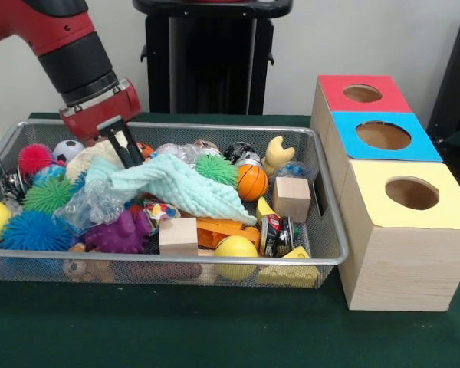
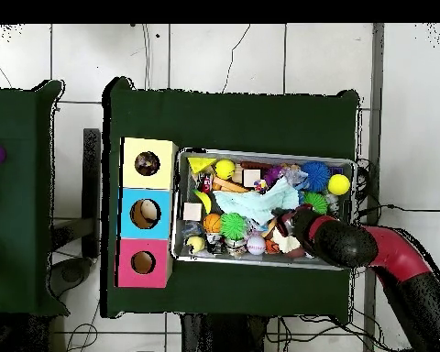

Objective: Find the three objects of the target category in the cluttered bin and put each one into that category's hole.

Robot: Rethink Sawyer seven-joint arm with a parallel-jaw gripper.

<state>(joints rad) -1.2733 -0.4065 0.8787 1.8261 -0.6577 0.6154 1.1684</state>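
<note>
The wire mesh bin (image 1: 331,257) is full of toys; it also shows in the overhead view (image 2: 180,206). My gripper (image 1: 130,156) reaches down into the bin's back left part, over a cream plush toy (image 1: 88,157), by the end of a mint green cloth (image 1: 180,186). In the overhead view the gripper (image 2: 295,220) is at the bin's right half. A small knot of white, red and yellow strands (image 1: 158,208) shows under the cloth's edge; it may be a rope ball. No other rope ball shows.
Three wooden boxes with round holes stand right of the bin: red top (image 1: 362,93), blue top (image 1: 383,135), yellow top (image 1: 412,192). The bin holds spiky balls (image 1: 47,195), a small basketball (image 1: 252,182), wooden blocks (image 1: 292,198), yellow balls (image 1: 235,251) and a purple toy (image 1: 121,232).
</note>
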